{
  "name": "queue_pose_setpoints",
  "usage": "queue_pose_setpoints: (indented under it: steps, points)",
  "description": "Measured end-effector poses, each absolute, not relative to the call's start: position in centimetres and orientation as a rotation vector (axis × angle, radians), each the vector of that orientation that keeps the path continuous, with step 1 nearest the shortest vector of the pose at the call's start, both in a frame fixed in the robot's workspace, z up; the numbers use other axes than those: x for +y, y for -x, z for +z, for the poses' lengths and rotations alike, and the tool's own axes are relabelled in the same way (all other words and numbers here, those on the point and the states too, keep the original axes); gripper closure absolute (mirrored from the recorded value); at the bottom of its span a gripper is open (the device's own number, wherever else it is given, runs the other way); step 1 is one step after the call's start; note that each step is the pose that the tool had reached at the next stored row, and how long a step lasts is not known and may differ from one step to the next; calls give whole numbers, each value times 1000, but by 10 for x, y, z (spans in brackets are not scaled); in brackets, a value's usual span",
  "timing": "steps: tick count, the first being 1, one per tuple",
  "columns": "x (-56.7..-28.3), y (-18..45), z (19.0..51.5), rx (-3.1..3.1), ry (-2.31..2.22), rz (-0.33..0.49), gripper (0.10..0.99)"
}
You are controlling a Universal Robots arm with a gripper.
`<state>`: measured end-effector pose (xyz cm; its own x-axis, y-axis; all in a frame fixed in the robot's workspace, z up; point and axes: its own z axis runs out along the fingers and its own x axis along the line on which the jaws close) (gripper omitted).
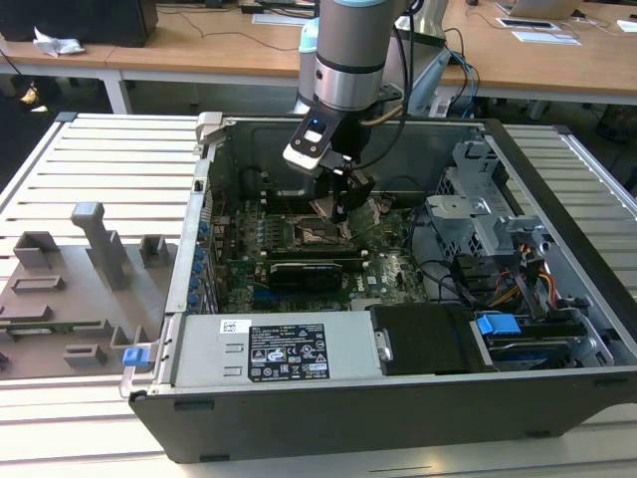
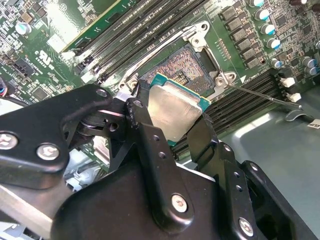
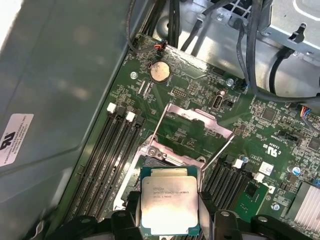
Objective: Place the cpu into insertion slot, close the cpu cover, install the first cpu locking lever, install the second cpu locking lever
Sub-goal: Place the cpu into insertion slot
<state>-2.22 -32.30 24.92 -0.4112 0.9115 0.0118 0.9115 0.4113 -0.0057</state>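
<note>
Slatted metal table (image 1: 119, 149), bearing open computer case (image 1: 328, 423), grey fixture board (image 1: 50, 304)

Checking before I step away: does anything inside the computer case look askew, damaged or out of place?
Nothing stands out. The pincer grips the chip by two opposite edges over the open socket, the cover plate is swung up clear of it, and nothing looks bent, loose or spilled.

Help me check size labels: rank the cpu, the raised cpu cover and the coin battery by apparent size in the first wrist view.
1. cpu cover and cpu: about alike; the cpu is nearer the camera, so unranked.
2. coin battery: clearly smallest.
</note>
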Motion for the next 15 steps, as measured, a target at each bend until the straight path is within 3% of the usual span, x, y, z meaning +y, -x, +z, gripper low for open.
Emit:
queue_pose_setpoints:
  steps: [15]
  points:
    - [-323, 22, 249, -2534, 1848, 16, 545]
